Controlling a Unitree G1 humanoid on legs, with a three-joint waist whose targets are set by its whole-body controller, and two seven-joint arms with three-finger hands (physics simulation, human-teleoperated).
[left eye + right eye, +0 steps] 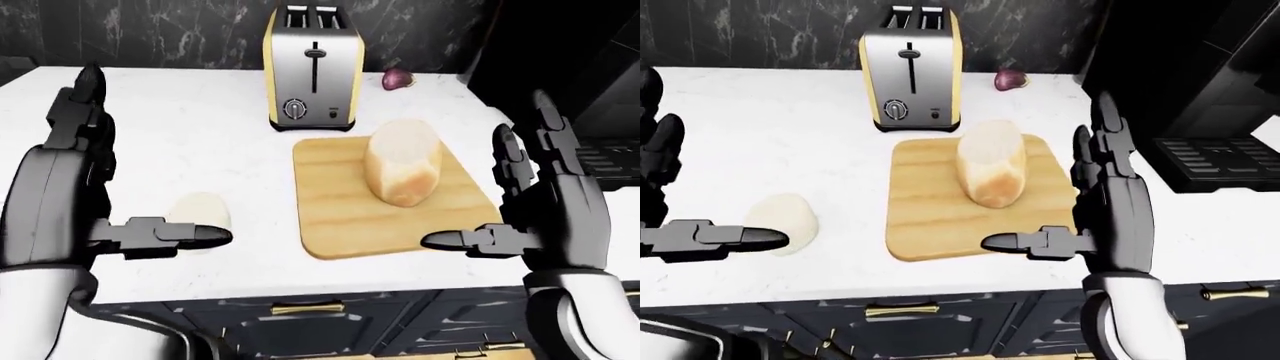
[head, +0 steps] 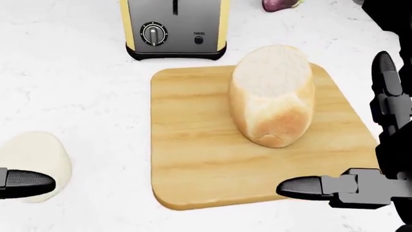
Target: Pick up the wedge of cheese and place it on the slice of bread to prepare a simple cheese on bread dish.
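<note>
A pale loaf-shaped piece of bread (image 2: 274,94) stands on a wooden cutting board (image 2: 193,159) in the middle of the white counter. The cheese (image 1: 200,211), a pale cream rounded lump, lies on the counter left of the board. My left hand (image 1: 135,172) is open, fingers up, its thumb stretched just below and partly over the cheese without closing on it. My right hand (image 1: 490,176) is open and empty at the board's right edge, thumb pointing left over the board's lower right corner.
A steel and yellow toaster (image 1: 313,67) stands above the board, against a dark marble wall. A purple onion (image 1: 398,78) lies to its right. A black appliance stands on the counter on the right. Dark drawers (image 1: 300,311) run below the counter edge.
</note>
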